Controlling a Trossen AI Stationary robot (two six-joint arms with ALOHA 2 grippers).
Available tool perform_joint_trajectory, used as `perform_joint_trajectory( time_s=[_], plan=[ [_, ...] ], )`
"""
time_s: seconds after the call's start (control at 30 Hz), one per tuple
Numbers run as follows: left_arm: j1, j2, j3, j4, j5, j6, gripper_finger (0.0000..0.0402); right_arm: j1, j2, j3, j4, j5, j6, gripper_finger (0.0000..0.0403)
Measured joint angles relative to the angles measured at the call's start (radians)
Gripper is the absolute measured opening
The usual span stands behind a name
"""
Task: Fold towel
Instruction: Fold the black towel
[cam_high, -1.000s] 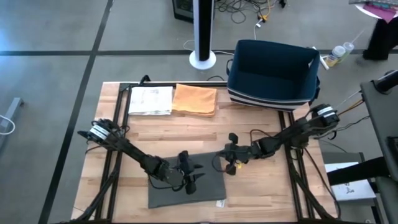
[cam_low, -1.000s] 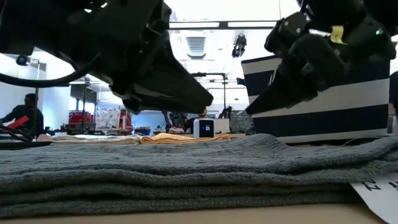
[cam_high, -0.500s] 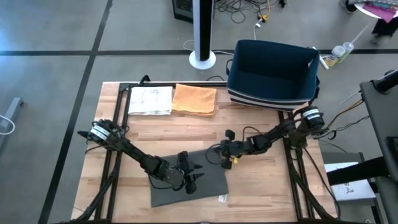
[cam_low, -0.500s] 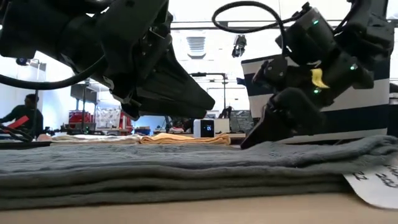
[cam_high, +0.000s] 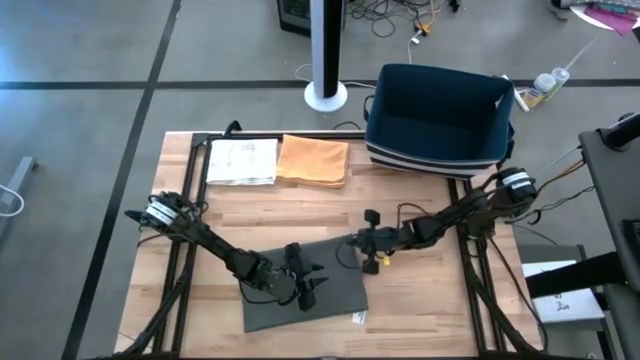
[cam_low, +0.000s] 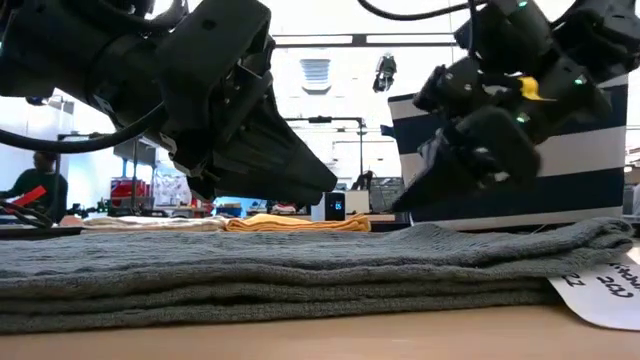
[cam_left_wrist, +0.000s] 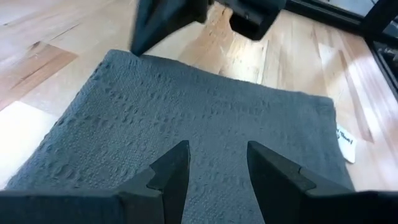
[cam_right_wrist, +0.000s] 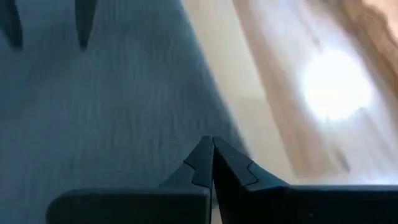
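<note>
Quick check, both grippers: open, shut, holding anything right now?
Left gripper: open, empty, above the grey towel.
Right gripper: shut, holding nothing, at the towel's edge.

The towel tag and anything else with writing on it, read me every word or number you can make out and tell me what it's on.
Tag at the grey towel's corner: dark handwritten marks, seen at an angle, not readable.
White folded cloth at the table's far left: no readable writing.
Small device with a lit screen behind the table: a glowing symbol, too small to read.
Nothing else legible.
</note>
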Motion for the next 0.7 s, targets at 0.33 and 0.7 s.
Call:
perform_joint_trajectory(
  time_s=[0.33,0.7],
  plan=[
    [0.007,0.0,0.0,0.003,-0.063,-0.02,0.0152,0.001,0.083,-0.015,0.051,0.015,0.001,0.0],
    [0.008,0.0,0.0,0.003,-0.069,-0.02,0.0152,0.09,-0.131,-0.021,0.029,0.182,-0.046,0.0]
  ],
)
